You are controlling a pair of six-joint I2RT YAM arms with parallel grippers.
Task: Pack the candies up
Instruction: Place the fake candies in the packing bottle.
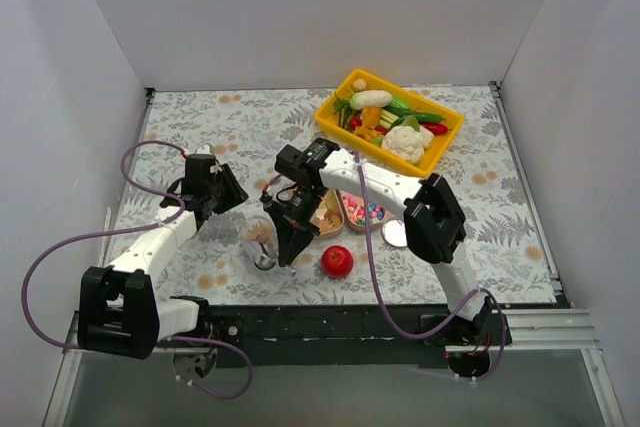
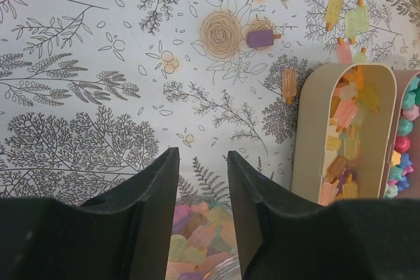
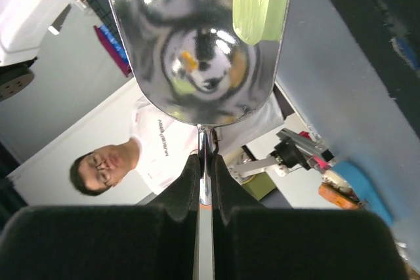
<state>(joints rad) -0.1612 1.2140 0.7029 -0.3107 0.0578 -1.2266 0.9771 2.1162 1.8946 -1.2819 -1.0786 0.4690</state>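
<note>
The candies are small pastel gummy pieces. Many fill the left compartment of a beige tray (image 1: 341,228), also in the left wrist view (image 2: 308,142). Others fill a glass jar (image 1: 260,235) that shows through the gap between my left fingers (image 2: 197,240). Several lie loose on the cloth (image 2: 262,36). My left gripper (image 1: 232,195) (image 2: 202,155) is open and empty, just left of and above the jar. My right gripper (image 1: 290,232) (image 3: 205,162) is shut on the handle of a metal spoon (image 3: 203,44), beside the jar, with one yellow-green candy (image 3: 252,4) on its bowl.
A glossy red fruit (image 1: 337,261) lies right of the jar near the front edge. A round metal lid (image 1: 395,234) lies right of the tray. A yellow bin (image 1: 335,107) of toy vegetables stands at the back right. White walls close in three sides.
</note>
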